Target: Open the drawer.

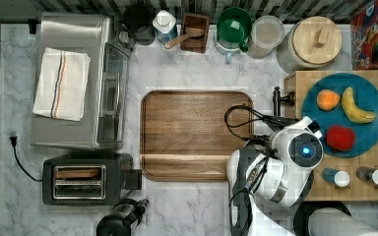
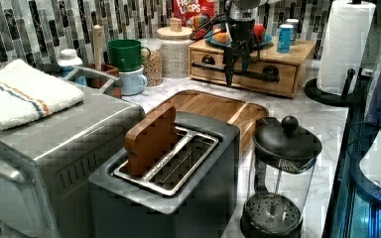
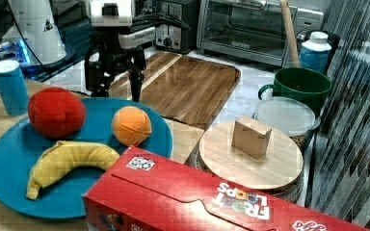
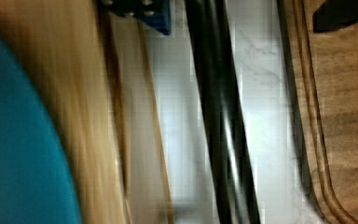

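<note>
Hiding drawer (image 2: 258, 67) handle (image 4: 221, 121) middle: tool (image 2: 235, 62) fingers.

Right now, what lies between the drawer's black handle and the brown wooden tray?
A bare strip of marble counter. In the wrist view it runs between the handle and the tray; the top view agrees.

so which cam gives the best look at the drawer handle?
Left view: the drawer handle runs across the drawer front, the gripper at it. Wrist view shows the bar close, without context. Top view shows one end. In the right view it can't be made out.
</note>
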Robot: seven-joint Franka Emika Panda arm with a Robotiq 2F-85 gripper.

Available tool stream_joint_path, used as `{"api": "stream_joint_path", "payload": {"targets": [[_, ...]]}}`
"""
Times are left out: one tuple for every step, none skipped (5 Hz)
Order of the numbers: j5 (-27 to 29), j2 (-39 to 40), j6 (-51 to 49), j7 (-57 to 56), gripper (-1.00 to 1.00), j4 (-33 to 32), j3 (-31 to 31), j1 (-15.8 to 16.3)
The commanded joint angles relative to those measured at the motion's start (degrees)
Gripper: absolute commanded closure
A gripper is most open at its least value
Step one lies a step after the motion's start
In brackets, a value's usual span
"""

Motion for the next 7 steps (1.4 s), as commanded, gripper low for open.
{"api": "stream_joint_path", "payload": {"targets": [[7.3,3.3,4.8,-4.5,-1.0,2.6,6.2,2.0],[7.3,2.7,3.2,-2.2,-1.0,2.2,8.1,3.2],[4.8,1.4,4.3,2.9,-1.0,0.0,8.8,5.6],[3.0,1.1,5.7,6.1,-1.0,-1.4,10.7,6.8],[2.7,0.5,6.7,9.4,-1.0,-3.2,11.1,9.9],[0.3,-1.3,6.6,16.7,-1.0,-4.8,11.2,13.7],[0.5,-1.7,6.2,21.0,-1.0,-4.8,12.9,15.4]]}}
